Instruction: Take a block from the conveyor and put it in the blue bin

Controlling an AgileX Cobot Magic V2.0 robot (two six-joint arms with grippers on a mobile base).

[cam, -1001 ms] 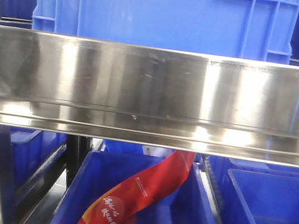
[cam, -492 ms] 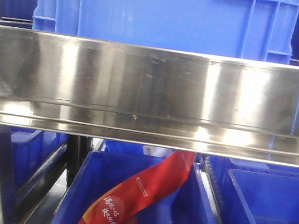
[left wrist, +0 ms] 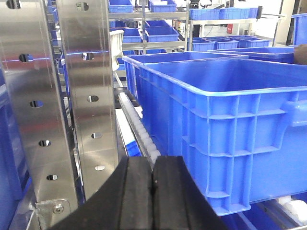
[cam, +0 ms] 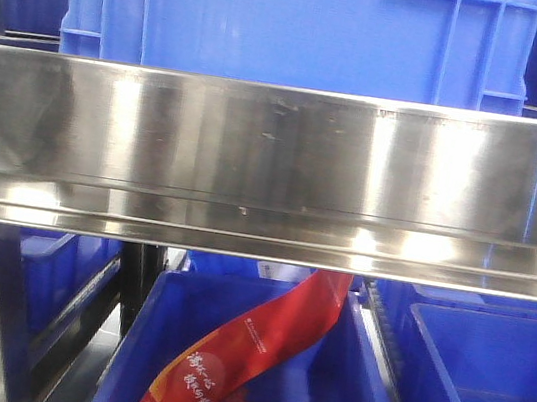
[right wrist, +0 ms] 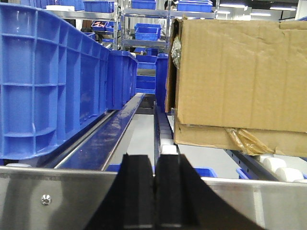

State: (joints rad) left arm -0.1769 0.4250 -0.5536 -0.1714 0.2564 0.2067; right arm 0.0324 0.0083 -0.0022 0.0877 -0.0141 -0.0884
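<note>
Two grippers show, one in each wrist view, and both have their black pads pressed flat together with nothing between them. The left gripper point(left wrist: 152, 184) sits at 6 o'clock in its view; a large blue bin point(left wrist: 225, 120) rises at 3 o'clock, just beyond it, and a perforated steel upright point(left wrist: 88, 96) stands at 10 o'clock. A row of white rollers point(left wrist: 139, 129) runs away at 12 o'clock beside the bin. The right gripper point(right wrist: 154, 189) hangs over a steel rail point(right wrist: 53, 196), with a blue crate point(right wrist: 53, 81) at 10 o'clock and a cardboard box point(right wrist: 240, 76) at 2 o'clock. The front view shows a steel shelf edge point(cam: 273, 171) and a red packet point(cam: 246, 354) in a lower bin. The block does not appear in any view.
</note>
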